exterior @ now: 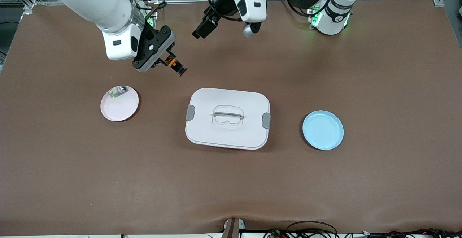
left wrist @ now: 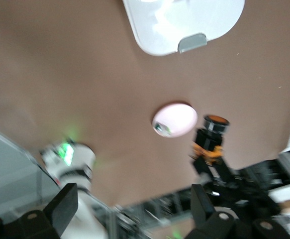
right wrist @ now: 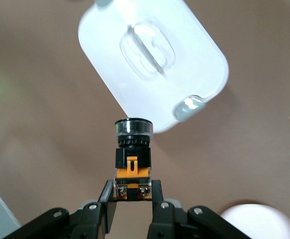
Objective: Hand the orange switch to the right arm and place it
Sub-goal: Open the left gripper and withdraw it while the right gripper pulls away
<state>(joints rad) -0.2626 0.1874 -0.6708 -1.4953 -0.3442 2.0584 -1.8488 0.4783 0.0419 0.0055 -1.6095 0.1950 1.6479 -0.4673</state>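
- Gripping only the orange-brown end of the orange switch [right wrist: 133, 158], the right gripper [right wrist: 133, 195] is closed narrowly on it, so that most of the black body and its round head stand out past the fingertips.
- Seen in the front view, the right gripper [exterior: 169, 60] is held in the air over bare table [exterior: 231, 187], with the orange switch [exterior: 177, 66] projecting from the jaws toward the white lidded box [exterior: 227, 118].
- A slip is judged possible: the hold is taken on the very end of the part, so a jolt or a quick turn of the wrist could pivot it between the fingers or let it drop.
- A fall from here would land on the table rather than in a dish, and the stubby round part could roll.
- Outward from the jaws, the pink plate [exterior: 119, 103] already carries a small white-and-green part [exterior: 118, 91]; a careless release there could knock it.
- The blue plate [exterior: 323, 129] lies well apart, toward the left arm's end.
- The left gripper [exterior: 205, 26] is held apart over the table, open and empty, its fingers [left wrist: 62, 206] spread wide in the left wrist view; it is judged to be moving away after the handover.
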